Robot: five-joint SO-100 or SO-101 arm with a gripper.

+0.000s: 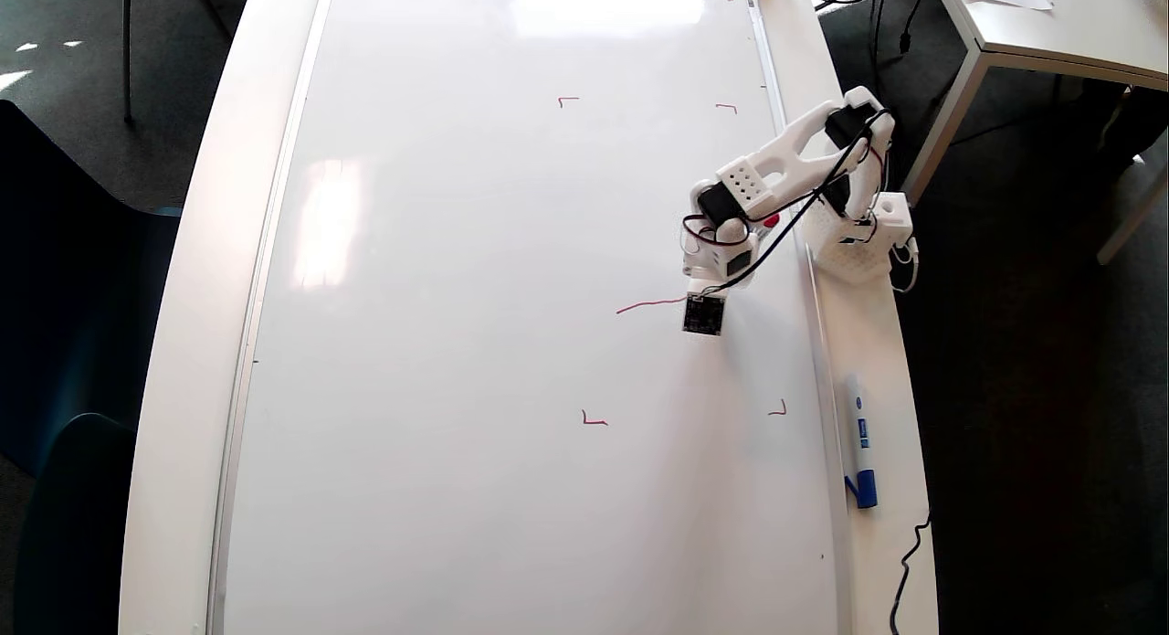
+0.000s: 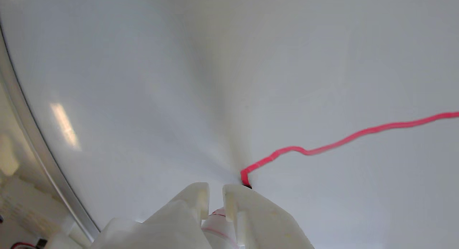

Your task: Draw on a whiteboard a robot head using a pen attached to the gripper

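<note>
The white plastic hand (image 2: pixel 215 191) clamps the slim white red-tipped pen (image 2: pixel 218 225), tip touching the glossy whiteboard (image 1: pixel 457 297) near its right edge.

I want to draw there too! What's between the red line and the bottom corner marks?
Nothing: in the overhead view, bare whiteboard lies between the red line and the bottom corner marks.

One whiteboard (image 1: pixel 457 251), four red corner marks (image 1: pixel 568 100), one red line (image 1: pixel 650 304), one blue-capped marker (image 1: pixel 860 439)
</note>
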